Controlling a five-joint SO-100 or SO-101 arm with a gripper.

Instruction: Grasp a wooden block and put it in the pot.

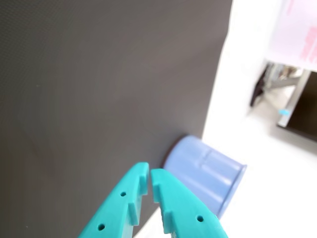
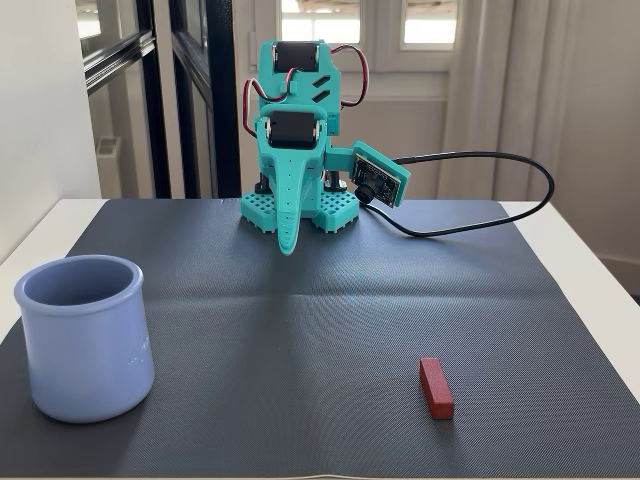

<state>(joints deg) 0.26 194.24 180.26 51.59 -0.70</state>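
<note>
Fixed view, nearest first: the wooden block [image 2: 436,387] lies flat on the dark mat [image 2: 330,320] at front right, untouched. The pot [image 2: 85,336] stands upright at the mat's front left edge, well apart from the block. At the far edge the teal arm is folded, its gripper [image 2: 287,247] pointing down, jaws nearly closed and empty, as the wrist view confirms.
</note>
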